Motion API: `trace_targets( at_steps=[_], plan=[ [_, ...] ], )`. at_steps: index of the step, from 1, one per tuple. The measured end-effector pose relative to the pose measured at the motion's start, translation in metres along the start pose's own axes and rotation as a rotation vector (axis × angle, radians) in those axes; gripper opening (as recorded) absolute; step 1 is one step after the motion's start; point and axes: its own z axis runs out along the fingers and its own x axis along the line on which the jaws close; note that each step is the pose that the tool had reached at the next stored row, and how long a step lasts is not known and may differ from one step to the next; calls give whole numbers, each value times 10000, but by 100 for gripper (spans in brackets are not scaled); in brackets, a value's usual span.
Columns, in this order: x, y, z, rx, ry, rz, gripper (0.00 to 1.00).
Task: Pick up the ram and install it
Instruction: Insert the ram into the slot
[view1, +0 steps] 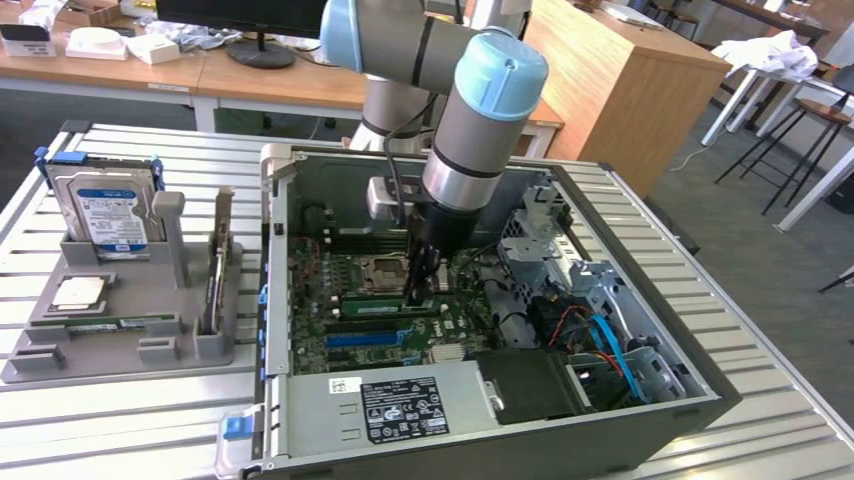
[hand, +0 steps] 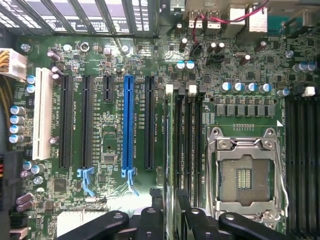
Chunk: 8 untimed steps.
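Note:
The ram (hand: 173, 150) is a thin green stick seen edge-on, standing in a memory slot beside the empty CPU socket (hand: 245, 175) on the motherboard (hand: 110, 125). My gripper (hand: 171, 212) straddles one end of it, and its black fingers (hand: 156, 212) stand a little off the stick on either side, open. In the exterior view the arm reaches straight down into the open computer case (view1: 400, 400), with the gripper (view1: 424, 295) just above the ram (view1: 387, 308) in the board.
A grey holder (view1: 120, 340) at the exterior view's left carries a hard drive (view1: 110, 215), a silver CPU chip (view1: 78, 293) and an upright card (view1: 218, 265). Drive cage and cables (view1: 601, 320) crowd the case's right side. Wooden desks stand behind.

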Motion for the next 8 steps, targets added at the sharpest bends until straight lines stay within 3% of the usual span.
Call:
trace_targets(
  at_steps=[8],
  plan=[
    [-6,15,-260,0,0,0,25]
  ],
)
